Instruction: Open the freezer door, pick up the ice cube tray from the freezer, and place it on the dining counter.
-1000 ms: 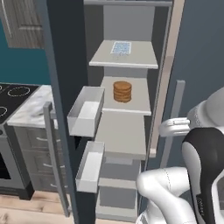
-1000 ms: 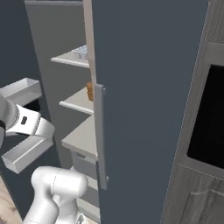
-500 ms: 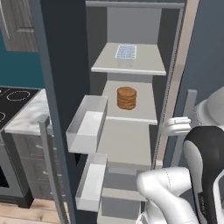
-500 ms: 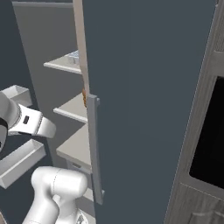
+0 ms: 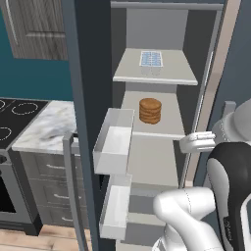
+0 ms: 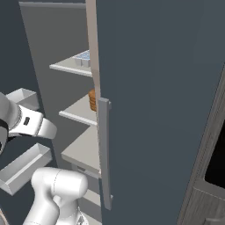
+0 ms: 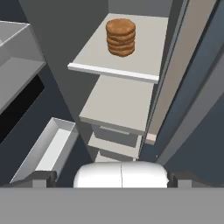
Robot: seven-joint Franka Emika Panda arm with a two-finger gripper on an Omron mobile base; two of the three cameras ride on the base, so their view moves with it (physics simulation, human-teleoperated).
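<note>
Fingers (image 7: 41, 178) spread wide, holding nothing; gripper (image 7: 116, 177) below stack of brown discs (image 7: 120, 36) | freezer door (image 5: 86, 122) swung open | ice cube tray (image 5: 151, 59) on upper freezer (image 5: 157, 147) shelf

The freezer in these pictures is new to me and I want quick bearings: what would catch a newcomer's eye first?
The freezer door stands swung wide at the left, its white bins facing in. Inside the freezer, the ice cube tray lies on the upper shelf, with a stack of round brown discs one shelf below. The white arm rises at the lower right, and the hand view looks down at the discs with the tool open.
</note>
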